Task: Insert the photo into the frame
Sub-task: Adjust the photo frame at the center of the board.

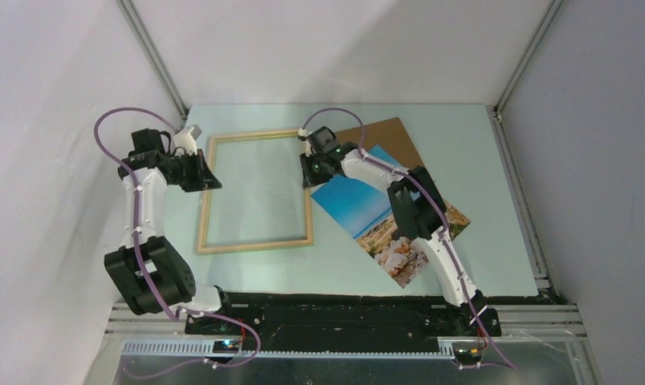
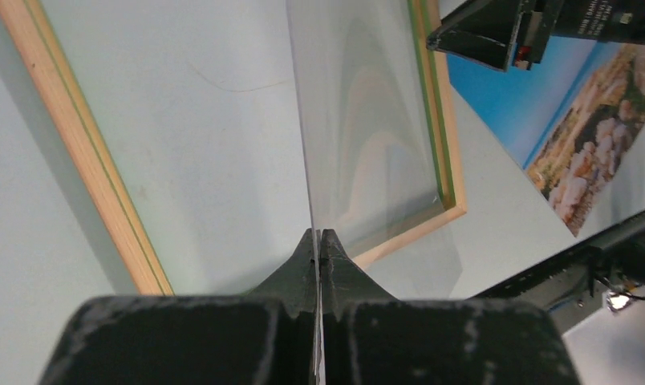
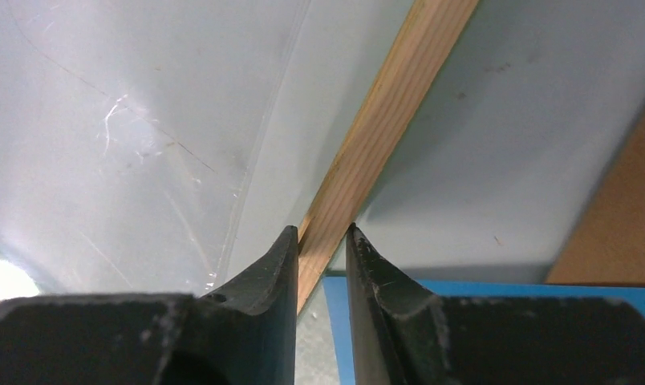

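Right pincer point(image 3: 319, 231) is straddling the right rail of the frame point(image 1: 255, 243) about midway along its length. Its jaws are standing a narrow gap apart with the pale wood between them, and whether the pads are actually biting the wood cannot be told. Left pincer point(image 2: 319, 234) is pinching, fully shut, the edge of a clear pane point(image 2: 367, 120) that is standing tilted over the frame's opening. The photo point(image 1: 359, 204) is lying face up on the tabletop point(image 1: 496, 200) just right of the frame, partly over a brown backing board point(image 1: 387, 136) and under the right arm. The step in hand appears to be steadying the frame while the pane is being handled. Doing it well is likely calling for a square, centred hold on the rail, pressing flat rather than lifting, so the frame is not skidding toward the photo. The left arm should be carrying the pane gently, without flexing it or scraping the opposite rail.
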Action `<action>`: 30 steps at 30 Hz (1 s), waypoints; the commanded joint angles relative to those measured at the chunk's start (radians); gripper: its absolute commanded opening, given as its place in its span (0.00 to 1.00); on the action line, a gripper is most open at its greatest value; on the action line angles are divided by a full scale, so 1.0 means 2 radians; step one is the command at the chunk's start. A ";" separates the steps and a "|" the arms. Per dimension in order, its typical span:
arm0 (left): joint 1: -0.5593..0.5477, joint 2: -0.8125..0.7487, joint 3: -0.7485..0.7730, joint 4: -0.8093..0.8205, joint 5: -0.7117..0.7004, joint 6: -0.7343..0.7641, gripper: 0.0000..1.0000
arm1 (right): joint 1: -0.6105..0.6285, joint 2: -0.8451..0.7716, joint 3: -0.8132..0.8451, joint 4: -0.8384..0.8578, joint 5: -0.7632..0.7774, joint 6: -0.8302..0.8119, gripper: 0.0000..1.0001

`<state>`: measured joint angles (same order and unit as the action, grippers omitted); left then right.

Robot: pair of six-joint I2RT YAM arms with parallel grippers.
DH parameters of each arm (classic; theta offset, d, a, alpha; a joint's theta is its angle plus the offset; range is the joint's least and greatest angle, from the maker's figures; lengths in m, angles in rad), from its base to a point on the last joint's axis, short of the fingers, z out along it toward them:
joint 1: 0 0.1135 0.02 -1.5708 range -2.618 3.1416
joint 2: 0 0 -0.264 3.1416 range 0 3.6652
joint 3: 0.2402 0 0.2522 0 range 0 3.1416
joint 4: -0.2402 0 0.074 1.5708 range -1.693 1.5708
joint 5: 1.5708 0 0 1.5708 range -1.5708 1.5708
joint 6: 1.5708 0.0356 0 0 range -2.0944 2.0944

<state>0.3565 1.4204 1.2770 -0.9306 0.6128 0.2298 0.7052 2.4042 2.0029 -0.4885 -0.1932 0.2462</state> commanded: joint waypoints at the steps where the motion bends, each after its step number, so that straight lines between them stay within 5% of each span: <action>1: 0.005 -0.022 -0.009 0.004 0.063 0.022 0.00 | -0.014 -0.035 -0.048 -0.019 0.025 -0.031 0.16; 14: 0.005 -0.031 -0.020 0.027 0.149 -0.027 0.00 | -0.025 -0.103 -0.153 0.024 0.026 -0.028 0.12; 23: 0.005 0.008 -0.053 0.133 0.157 -0.140 0.00 | -0.030 -0.121 -0.141 0.025 0.017 -0.014 0.46; 30: 0.005 0.055 -0.055 0.190 0.192 -0.173 0.00 | -0.031 -0.128 -0.149 0.024 0.004 -0.010 0.52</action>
<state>0.3569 1.5063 1.1698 -0.6712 0.9142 -0.0559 0.6502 2.2200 1.7149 -0.4377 -0.1734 0.2256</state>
